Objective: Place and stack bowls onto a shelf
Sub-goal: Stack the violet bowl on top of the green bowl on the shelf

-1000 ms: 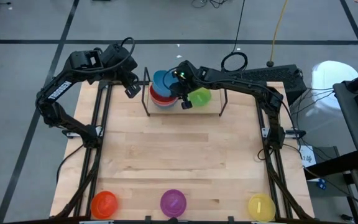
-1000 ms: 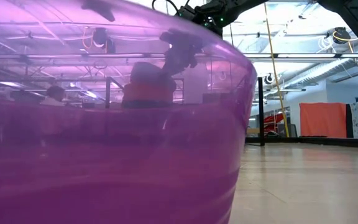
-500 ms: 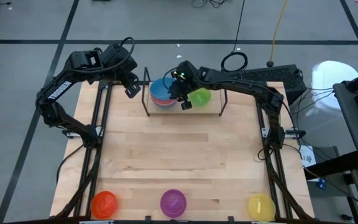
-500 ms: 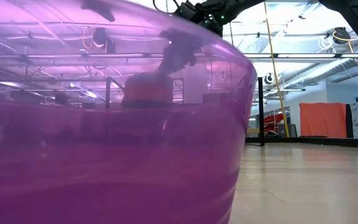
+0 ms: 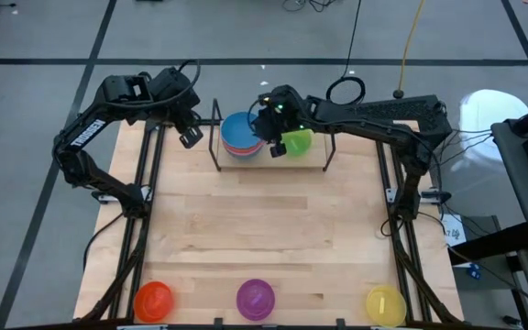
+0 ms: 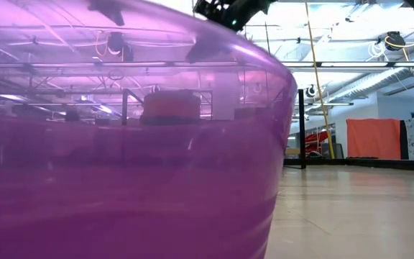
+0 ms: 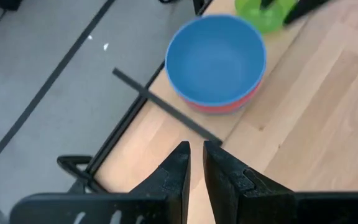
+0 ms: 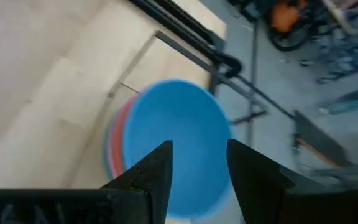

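Note:
On the shelf (image 5: 282, 162) at the table's far side stands a stack of bowls, a blue bowl (image 5: 239, 133) on top, nested in a red one (image 7: 219, 107). A green bowl (image 5: 299, 142) sits on the shelf to the stack's right. My right gripper (image 5: 273, 142) hovers open above the blue bowl's (image 8: 179, 137) right rim, touching nothing. My left gripper (image 5: 189, 137) hangs left of the shelf's left upright, with only a narrow gap between its fingers (image 7: 194, 152) and nothing in it.
Along the near edge stand an orange bowl (image 5: 152, 300), a purple bowl (image 5: 256, 298) and a yellow bowl (image 5: 385, 304). The purple bowl (image 6: 121, 180) fills most of the low view. Bare wooden tabletop (image 5: 264, 220) lies between them and the shelf.
My right gripper has opened and let go of the blue bowl, which has settled level onto the stack. The gripper has then risen and drawn a little toward the far right, clear of the bowl.

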